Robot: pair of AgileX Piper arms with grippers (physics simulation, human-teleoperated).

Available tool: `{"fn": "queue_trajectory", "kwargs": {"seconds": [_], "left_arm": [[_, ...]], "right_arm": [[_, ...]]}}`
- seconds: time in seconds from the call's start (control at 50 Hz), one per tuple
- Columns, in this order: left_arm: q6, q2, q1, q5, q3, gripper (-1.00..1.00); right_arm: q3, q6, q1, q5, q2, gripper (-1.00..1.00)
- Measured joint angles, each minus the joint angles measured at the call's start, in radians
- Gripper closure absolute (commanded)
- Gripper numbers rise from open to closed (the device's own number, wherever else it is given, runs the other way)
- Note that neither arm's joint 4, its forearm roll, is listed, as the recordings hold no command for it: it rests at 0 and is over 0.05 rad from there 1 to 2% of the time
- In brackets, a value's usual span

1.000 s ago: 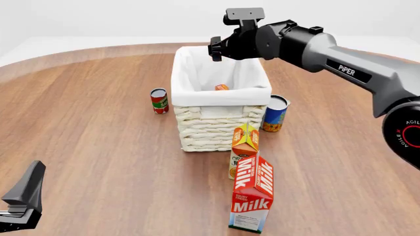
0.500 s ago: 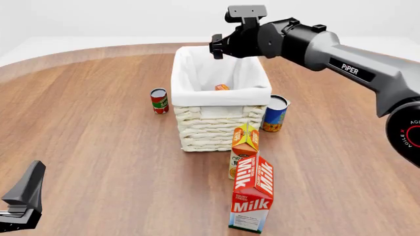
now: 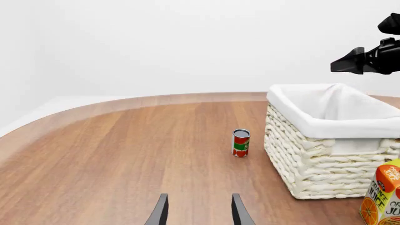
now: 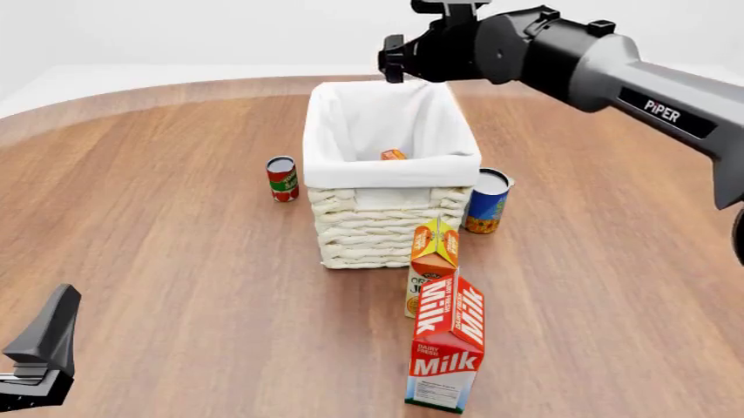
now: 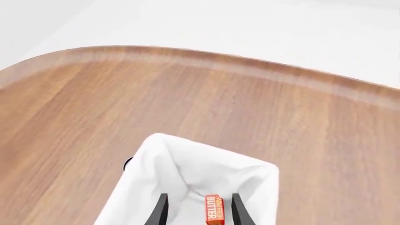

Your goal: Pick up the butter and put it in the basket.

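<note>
The butter, a small red-orange box with white lettering, lies inside the basket against the near wall of its white liner. In the right wrist view the butter rests on the liner of the basket far below. My right gripper hangs open and empty high above the basket's far rim; its fingers frame the butter without touching it. At the near left table edge, my left gripper is open and holds nothing, well away from the basket.
A red tomato can stands left of the basket and a blue can right of it. An orange juice carton and a tall milk carton stand in front of the basket.
My right gripper has risen higher above the basket and drifted slightly right. The butter has stayed in the basket. The left arm has not moved.
</note>
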Motion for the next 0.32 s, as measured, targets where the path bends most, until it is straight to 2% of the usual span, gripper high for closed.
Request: {"fn": "queue_trajectory", "kwargs": {"seconds": [0.32], "left_arm": [[0.000, 0.000, 0.000, 0.000, 0.000, -1.00]], "right_arm": [[0.025, 0.010, 0.010, -0.003, -0.048, -1.00]]}}
